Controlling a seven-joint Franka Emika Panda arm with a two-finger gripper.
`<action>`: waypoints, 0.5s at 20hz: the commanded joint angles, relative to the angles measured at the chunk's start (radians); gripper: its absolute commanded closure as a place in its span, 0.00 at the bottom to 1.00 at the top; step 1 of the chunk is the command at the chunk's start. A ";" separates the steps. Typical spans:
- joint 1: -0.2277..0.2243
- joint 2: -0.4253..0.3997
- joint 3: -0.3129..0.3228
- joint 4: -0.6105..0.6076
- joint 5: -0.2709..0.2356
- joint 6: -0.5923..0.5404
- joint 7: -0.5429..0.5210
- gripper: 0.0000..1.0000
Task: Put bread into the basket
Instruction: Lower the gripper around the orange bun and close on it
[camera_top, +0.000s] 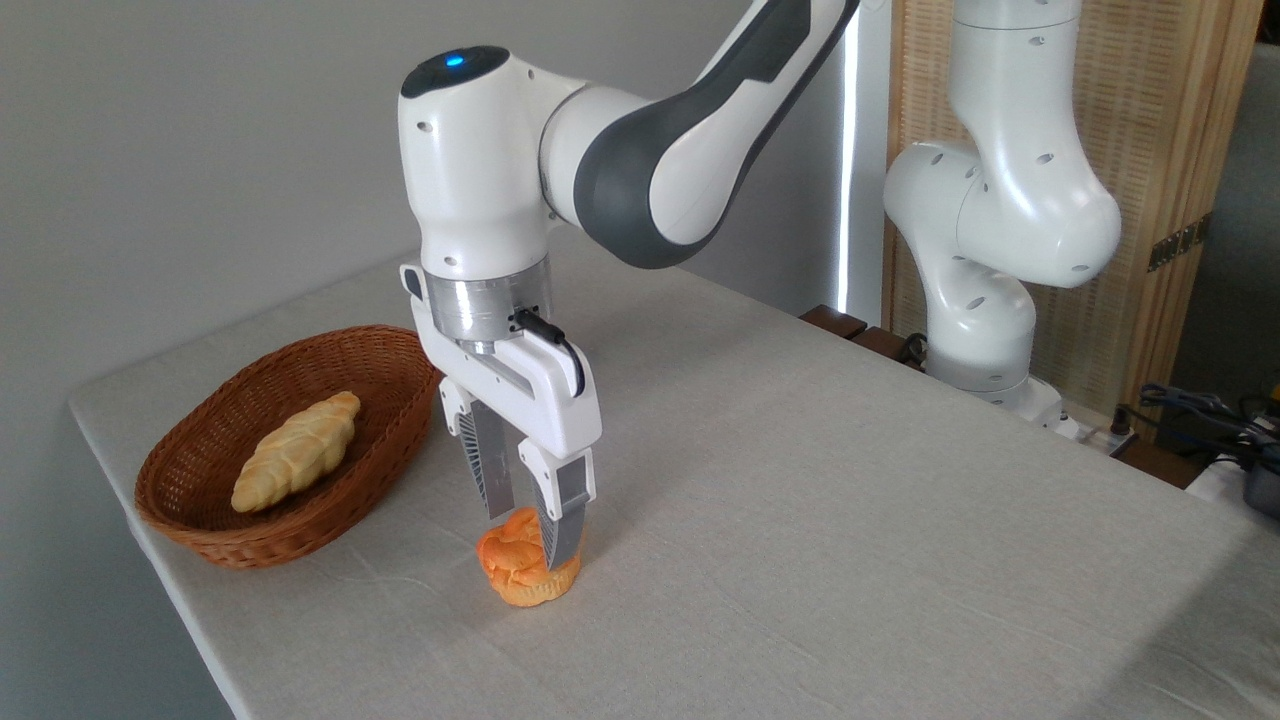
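The bread, a small orange bun with a cracked top, sits on the table to the right of the basket. My gripper has come straight down over it. Its jaws stand apart, one finger behind the bun's top and the other in front of it. Whether the pads press on the bun cannot be told. The bun still rests on the cloth. The basket, an oval brown wicker one, lies to the left of the gripper.
A pale yellow braided loaf lies inside the basket. The table's left edge runs close to the basket. The arm's base stands at the back right, with cables beyond it.
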 joint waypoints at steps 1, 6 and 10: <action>-0.006 0.000 0.004 -0.007 -0.006 0.021 0.018 0.00; -0.012 0.006 0.004 -0.007 -0.003 0.021 0.021 0.00; -0.013 0.022 0.004 -0.007 0.001 0.020 0.021 0.00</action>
